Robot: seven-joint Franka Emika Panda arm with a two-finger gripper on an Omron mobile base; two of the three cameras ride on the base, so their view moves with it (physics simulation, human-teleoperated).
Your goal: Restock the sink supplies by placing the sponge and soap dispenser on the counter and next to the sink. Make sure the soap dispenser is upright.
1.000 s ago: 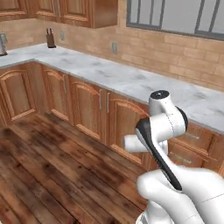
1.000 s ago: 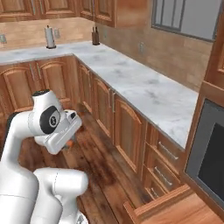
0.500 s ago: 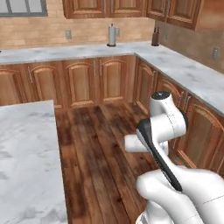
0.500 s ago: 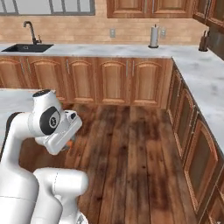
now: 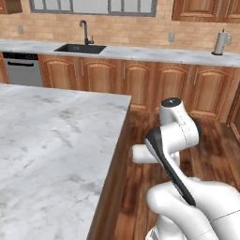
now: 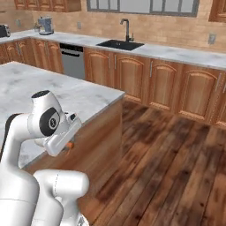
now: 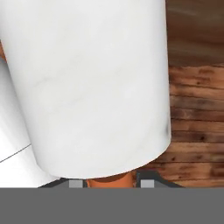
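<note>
My gripper (image 7: pixel 109 183) is shut on the soap dispenser (image 7: pixel 92 87), whose white cylindrical body looms close in the hand view with the orange-brown pump (image 7: pixel 109 180) between the finger tips. In the left base view the soap dispenser (image 5: pixel 139 153) sticks out sideways to the left of my folded arm. An orange bit of the pump (image 6: pixel 69 145) peeks from under the hand in the right base view. The black sink (image 5: pixel 79 48) (image 6: pixel 120 44) with its curved faucet (image 5: pixel 84 31) (image 6: pixel 126 27) is set in the far counter (image 5: pixel 145 54) (image 6: pixel 181 53), across the floor from me.
The broad marbled island slab (image 5: pixel 51 140) (image 6: pixel 39 86) stands close on my left. Wooden floor (image 6: pixel 167 150) runs between it and the counter. A paper-towel roll (image 5: pixel 219 42) stands at the counter's right, a dishwasher (image 6: pixel 73 59) left of the sink, a coffee machine (image 6: pixel 44 24) far left.
The whole scene has swung round as the base turned: the island and the sink counter have come into view. The arm keeps the same folded pose with the dispenser in its grip.
</note>
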